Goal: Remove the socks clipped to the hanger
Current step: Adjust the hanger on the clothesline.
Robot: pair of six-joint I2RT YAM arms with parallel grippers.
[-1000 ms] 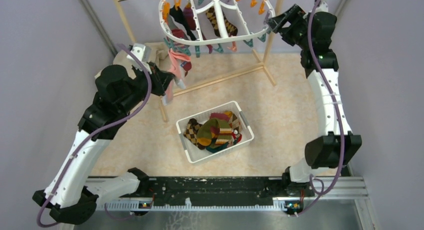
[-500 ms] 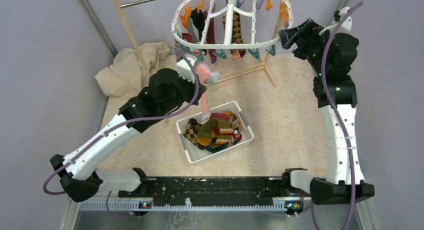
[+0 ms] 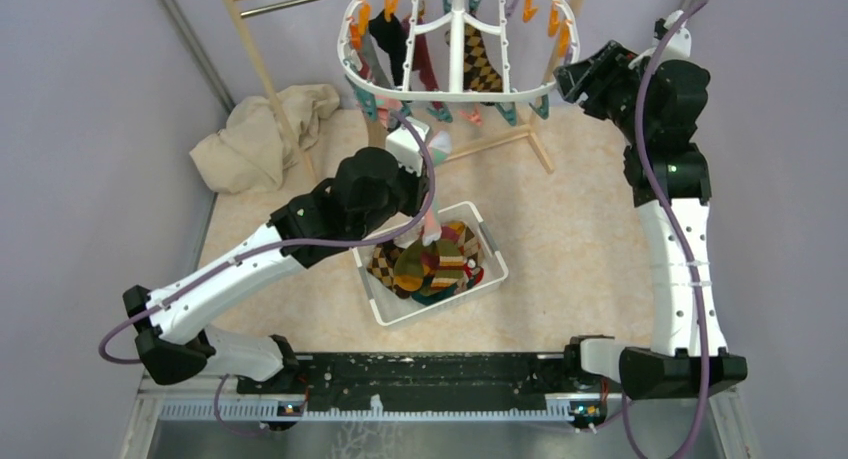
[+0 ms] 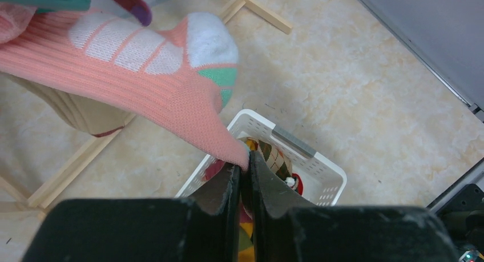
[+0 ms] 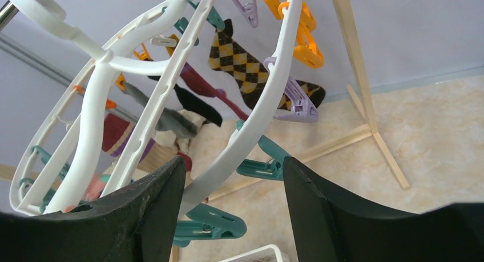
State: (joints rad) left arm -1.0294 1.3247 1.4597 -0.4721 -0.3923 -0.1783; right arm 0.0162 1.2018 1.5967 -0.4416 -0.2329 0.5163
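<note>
The white oval hanger (image 3: 455,92) hangs at the back with orange, teal and purple pegs. Several socks stay clipped to it, among them a brown-yellow argyle one (image 3: 485,69) and a black one (image 3: 395,34). My left gripper (image 4: 245,166) is shut on the edge of a pink sock (image 4: 142,73) with a white and green toe. It holds that sock over the white basket (image 3: 491,241), where the sock (image 3: 432,224) dangles. My right gripper (image 5: 233,162) is open at the hanger's right end, with the hanger rim (image 5: 245,131) running between its fingers.
The basket holds a pile of mixed socks (image 3: 425,264). A wooden pole rack (image 3: 262,64) carries the hanger, and its foot bars (image 3: 535,144) lie on the floor. A beige cloth (image 3: 255,139) is heaped at the back left. Grey walls close in on both sides.
My left arm swung right and forward, carrying the pink sock from under the hanger to above the basket. The right gripper stayed at the hanger's rim and its jaws narrowed a little.
</note>
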